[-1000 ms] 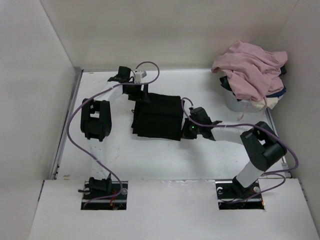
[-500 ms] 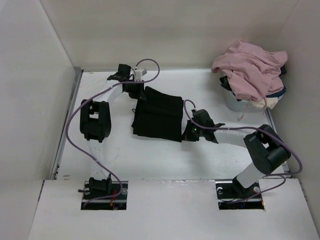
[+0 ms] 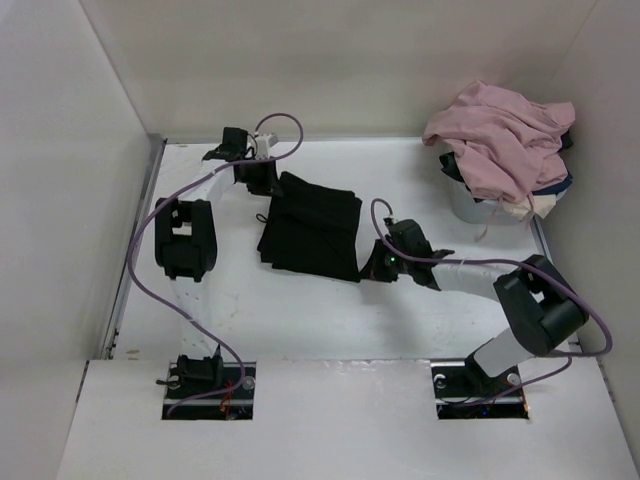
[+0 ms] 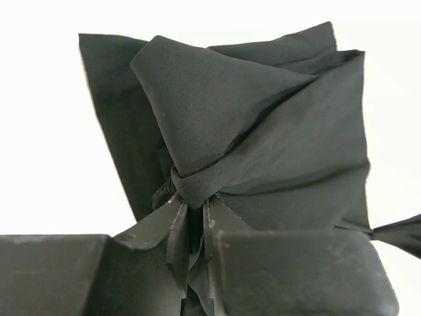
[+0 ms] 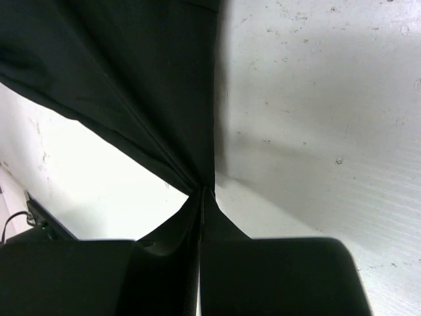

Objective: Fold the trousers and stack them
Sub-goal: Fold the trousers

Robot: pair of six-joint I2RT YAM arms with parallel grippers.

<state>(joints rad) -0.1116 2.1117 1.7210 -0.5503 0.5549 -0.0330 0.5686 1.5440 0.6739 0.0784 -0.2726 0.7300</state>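
The black trousers (image 3: 310, 235) lie folded into a rough rectangle in the middle of the white table (image 3: 300, 310), slightly skewed. My left gripper (image 3: 272, 183) is at their far left corner, shut on a bunched fold of the cloth. In the left wrist view the trousers (image 4: 263, 131) gather into a knot between the fingers of the left gripper (image 4: 191, 207). My right gripper (image 3: 368, 268) is at the near right corner, shut on the cloth. The right wrist view shows the trousers (image 5: 131, 79) pulled taut from the tips of the right gripper (image 5: 202, 192).
A dusty-pink garment (image 3: 500, 135) is heaped over other cloth on a pale bin (image 3: 470, 208) at the back right. White walls enclose the table on three sides. A metal rail (image 3: 135, 250) runs along the left edge.
The left gripper has shut on the trousers' far left corner. The left gripper and the trousers have shifted a little to the left, and the cloth now sits more askew.
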